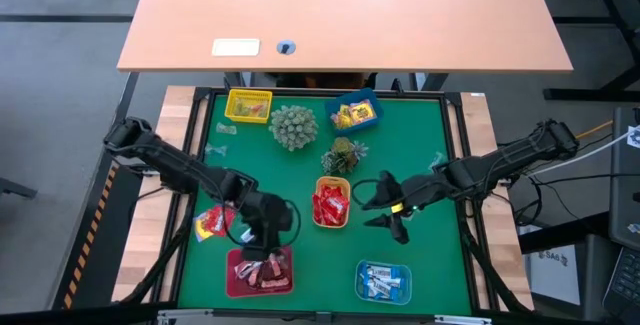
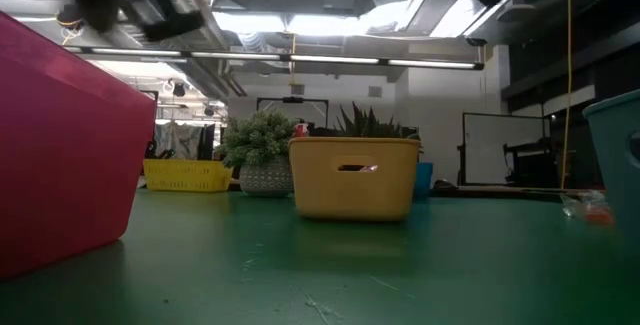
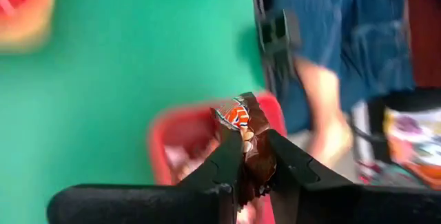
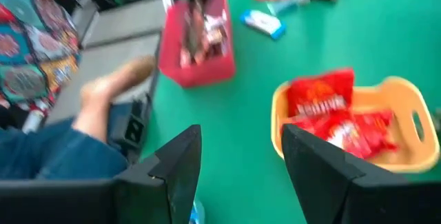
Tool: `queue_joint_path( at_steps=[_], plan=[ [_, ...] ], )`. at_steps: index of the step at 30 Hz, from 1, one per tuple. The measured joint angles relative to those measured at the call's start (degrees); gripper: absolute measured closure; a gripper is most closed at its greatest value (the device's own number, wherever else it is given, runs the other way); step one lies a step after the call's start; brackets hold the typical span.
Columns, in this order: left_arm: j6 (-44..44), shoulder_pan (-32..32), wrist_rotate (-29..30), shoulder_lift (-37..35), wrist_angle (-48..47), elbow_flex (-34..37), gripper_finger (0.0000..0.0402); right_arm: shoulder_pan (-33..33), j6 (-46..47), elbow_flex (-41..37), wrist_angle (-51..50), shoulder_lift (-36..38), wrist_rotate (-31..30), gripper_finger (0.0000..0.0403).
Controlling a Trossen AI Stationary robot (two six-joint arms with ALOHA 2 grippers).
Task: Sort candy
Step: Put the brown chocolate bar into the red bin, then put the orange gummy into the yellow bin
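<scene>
Candy everywhere on the green mat (image 1: 300, 180), seen from above. L gripper (image 1: 268, 252) hangs right over the red tray (image 1: 236, 283) at the near edge, clamped on a brown-wrapped candy (image 1: 266, 257); more brown-pink pieces lie in that tray below it. Red-wrapped loose pieces (image 1: 212, 221) sit just beside the L arm, on its outer side. R gripper (image 1: 383, 205) hovers mid-mat, fingers apart, nothing in them; orange tray (image 1: 331, 183) full of red candy is just beside it toward the centre, blue tray (image 1: 361, 283) w/ blue-white pieces nearer the front edge. Yellow tray (image 1: 248, 105) and a 2nd blue tray (image 1: 353, 112) w/ yellow candy are well apart at the far edge, two spiky green balls (image 1: 293, 126) between them and the grippers.

Low view: red tray wall (image 2: 60, 145) huge at one side, orange tray (image 2: 354, 177) centre, spiky balls and yellow tray (image 2: 187, 174) behind. Neither gripper's tips show here.

L wrist view: both fingers (image 3: 227, 165) pinch the brown candy (image 3: 249, 138), orange-white print on its end poking out past the tips; red tray (image 3: 162, 151) directly beyond. A person's legs show past the table edge.

R wrist view: fingers (image 4: 176, 158) wide apart, bare mat between them. Orange tray (image 4: 403, 100) w/ red packets just ahead, red tray (image 4: 200, 65) farther off w/ the L gripper over it.
</scene>
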State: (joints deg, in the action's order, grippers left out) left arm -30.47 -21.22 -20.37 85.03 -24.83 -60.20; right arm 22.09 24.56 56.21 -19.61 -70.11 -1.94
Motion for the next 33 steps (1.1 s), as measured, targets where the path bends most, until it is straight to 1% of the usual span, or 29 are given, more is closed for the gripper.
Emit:
queue_joint_path(
  at_steps=[2, 6, 10, 14, 18, 24, 30, 33],
  plan=[
    [-3.68, -1.48, -1.33, 0.00, -2.03, 0.00, 0.0363, 0.01, 0.00, 0.00, -2.33, 0.00, -0.01, 0.0200],
    [-10.60, -4.34, -0.72, 0.04, -3.14, 0.00, 0.0363, 0.01, 0.00, 0.00, -7.86, -0.15, 0.00, 0.0200],
    [-16.48, -6.35, 2.04, 0.04, -3.05, 0.00, 0.0357, 0.01, 0.02, 0.00, -13.45, -0.14, -0.05, 0.0200],
    [-20.30, -7.37, 6.90, 0.07, -3.05, 0.00, 0.0334, 0.01, 0.92, 0.00, -18.85, -0.15, -0.72, 0.0200],
    [-20.60, -7.99, 9.15, 0.07, -3.03, 0.00, 0.0303, 0.01, 1.37, 0.00, -23.53, -0.15, -1.17, 0.0200],
    [-20.51, -8.48, 10.26, 0.07, -2.92, 0.00, 0.0266, 0.02, 3.99, 0.00, -28.94, -0.15, -4.51, 0.0201],
    [-19.49, -9.31, 15.15, 0.07, -1.57, 0.00, 0.0257, 0.08, 4.18, -0.02, -30.28, -0.15, -5.57, 0.0201],
    [-18.59, -9.31, 17.82, 0.07, -0.66, 0.00, 0.0258, 0.08, 7.29, -1.01, -29.52, -0.35, -7.18, 0.0201]
  ],
)
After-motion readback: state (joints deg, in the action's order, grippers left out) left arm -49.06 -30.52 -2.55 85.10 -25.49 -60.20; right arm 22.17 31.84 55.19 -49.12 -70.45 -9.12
